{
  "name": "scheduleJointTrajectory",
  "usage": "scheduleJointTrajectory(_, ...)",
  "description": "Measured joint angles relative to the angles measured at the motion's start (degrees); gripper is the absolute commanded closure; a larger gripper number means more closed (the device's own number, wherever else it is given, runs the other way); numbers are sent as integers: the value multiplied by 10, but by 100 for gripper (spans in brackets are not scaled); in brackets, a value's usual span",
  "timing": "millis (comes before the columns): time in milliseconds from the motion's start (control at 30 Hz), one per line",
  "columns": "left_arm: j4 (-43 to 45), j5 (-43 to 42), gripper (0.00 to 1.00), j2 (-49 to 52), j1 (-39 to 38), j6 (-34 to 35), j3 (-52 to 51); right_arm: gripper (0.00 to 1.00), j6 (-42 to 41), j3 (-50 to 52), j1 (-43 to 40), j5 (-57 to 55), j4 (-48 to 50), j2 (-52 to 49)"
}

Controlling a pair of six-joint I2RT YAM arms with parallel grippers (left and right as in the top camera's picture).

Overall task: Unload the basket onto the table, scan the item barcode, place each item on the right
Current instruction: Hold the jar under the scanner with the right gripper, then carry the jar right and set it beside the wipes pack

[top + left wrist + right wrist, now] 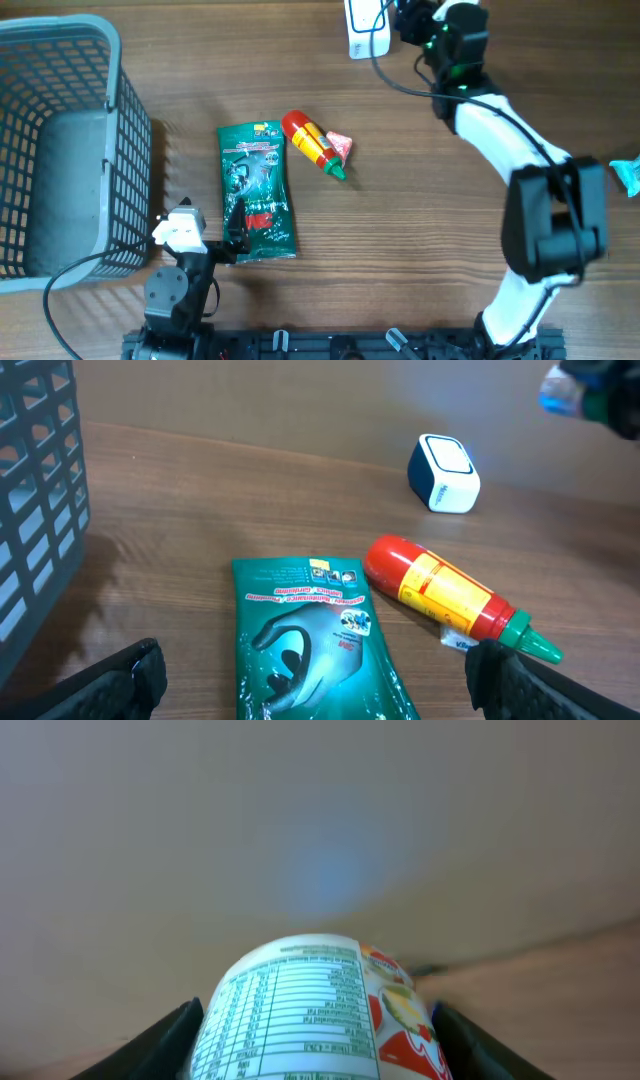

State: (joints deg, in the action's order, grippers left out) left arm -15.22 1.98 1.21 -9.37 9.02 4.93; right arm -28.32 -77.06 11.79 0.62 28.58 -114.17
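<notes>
The right claw (315, 1015) grips a smooth, cylindrical container (300, 1005) (glossy printed nutrition label showing) between its part-open fingers, near the boxy white scanner (362, 30). The left claw (318, 680) gapes wide, empty.

There is one grey basket (60, 140), one green packet (258, 190), one red-and-yellow bottle (308, 140), one small pink sachet (343, 146) and one white scanner (445, 475). One labelled container (300, 1010) shows too (only in the right wrist view). One teal object (626, 175) is cut off at the right edge of the overhead view.

Brown wood-grain table (420, 250), plain beige wall (250, 400) behind
</notes>
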Motion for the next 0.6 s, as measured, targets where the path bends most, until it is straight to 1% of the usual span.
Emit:
scheduleJointTrajectory(167,0,0,0,0,0,0,0,57,16,0,28,0,124,-61)
scheduleJointTrajectory(200,0,0,0,0,0,0,0,56,17,-2,31,0,136,-74)
scheduleJointTrajectory(300,0,0,0,0,0,0,0,55,17,-24,35,0,134,-108)
scheduleJointTrajectory(433,0,0,0,0,0,0,0,55,19,-93,40,-7,104,-162)
scheduleJointTrajectory(600,0,0,0,0,0,0,0,57,41,-150,42,-11,52,-168)
